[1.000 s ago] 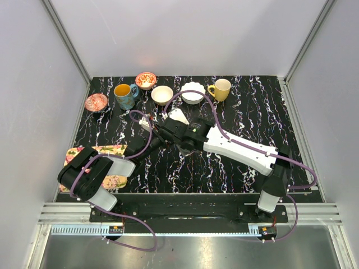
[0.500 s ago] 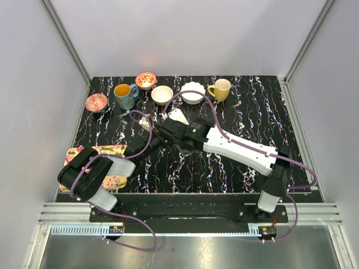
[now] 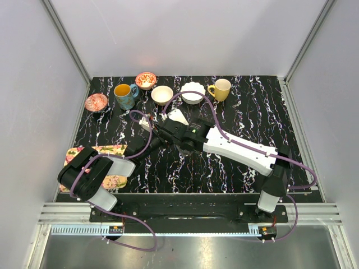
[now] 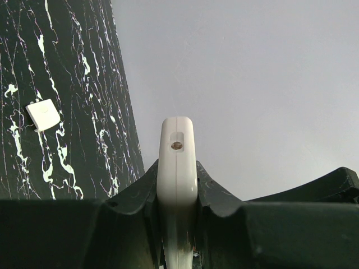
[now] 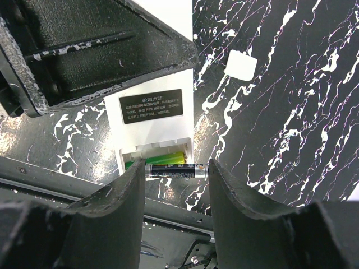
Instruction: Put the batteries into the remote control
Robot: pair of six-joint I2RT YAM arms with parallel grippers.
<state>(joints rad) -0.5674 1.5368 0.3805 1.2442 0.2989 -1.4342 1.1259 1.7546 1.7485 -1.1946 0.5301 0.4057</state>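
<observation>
- White remote control (image 5: 152, 126) sits clamped by its broad faces in the left gripper (image 4: 176, 188), whose jaws are shut tight on the body; the grip looks meant to steady it so that a battery can be pressed in without the slab sliding
- Its back faces the right wrist camera, black label (image 5: 151, 104) showing and the compartment below it open, so the slots are reachable from the right arm's side
- One green battery (image 5: 162, 159) lies seated across the compartment, filling the slot nearer the label
- The right gripper (image 5: 176, 176) has its jaws about half apart, and the held battery (image 5: 175, 170) spans the gap between them end to end, which keeps its long side free to drop into a slot
- That battery hangs parallel to the seated one, at the compartment's open end and shifted a little sideways from it; I cannot tell whether it touches the remote yet
- My reading is that the second battery is lined up with the empty slot, so the task is well past halfway but not finished
- The thin white back cover (image 5: 241, 64) lies flat on the black marbled table (image 5: 291, 112), near the remote but apart from it, probably left there for refitting once both cells are in
- The likely risk is the battery springing out when the jaws let go
</observation>
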